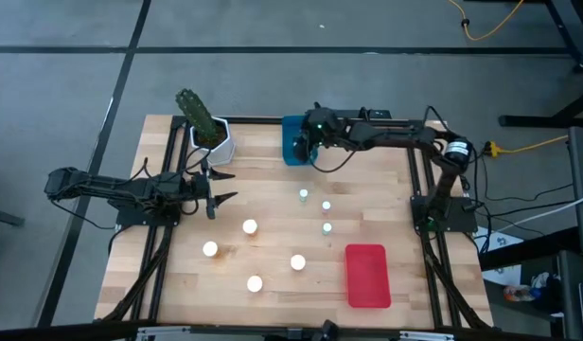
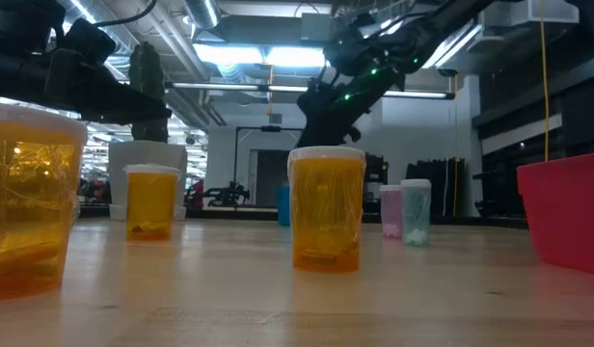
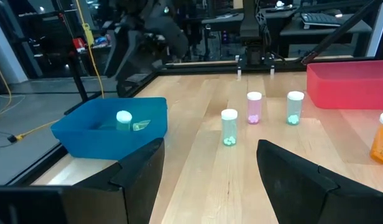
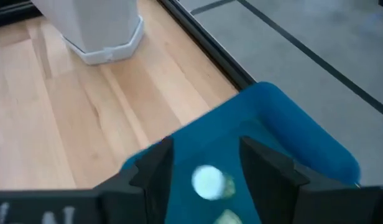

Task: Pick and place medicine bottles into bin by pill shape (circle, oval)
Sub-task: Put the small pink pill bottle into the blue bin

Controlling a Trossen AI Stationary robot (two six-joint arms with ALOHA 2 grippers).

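- A light wooden table [image 1: 273, 275] with dark rails stands on a grey floor; the low view looks past it into a workshop with ceiling lights and dark equipment.
- A blue bin [image 1: 293, 140] sits at the table's far edge, and a red bin [image 1: 366, 276] lies near the front right corner.
- A white pot with a green cactus [image 1: 209, 133] stands to the left of the blue bin.
- The right gripper [image 1: 309, 144] hangs over the blue bin with its fingers spread apart and nothing between them; a small pale bottle [image 4: 210, 182] stands upright in the bin below.
- The left gripper [image 1: 219, 190] waits above the table's left part, just in front of the pot, its fingers also spread and empty.
- Three small bottles, two greenish and one pink, stand in a cluster at the table's middle, between the two bins.
- Four larger orange bottles [image 1: 250, 226] stand upright, spread over the front left half, well apart from each other.
- In the low view the nearest orange bottle [image 2: 27, 202] is cut off by the picture's edge, and the blue bin is mostly hidden behind another.
- The pill shapes inside the bottles are too small to make out.
- In the left wrist view a second pale object [image 3: 140, 125] lies beside the bottle in the blue bin; what it is cannot be told.
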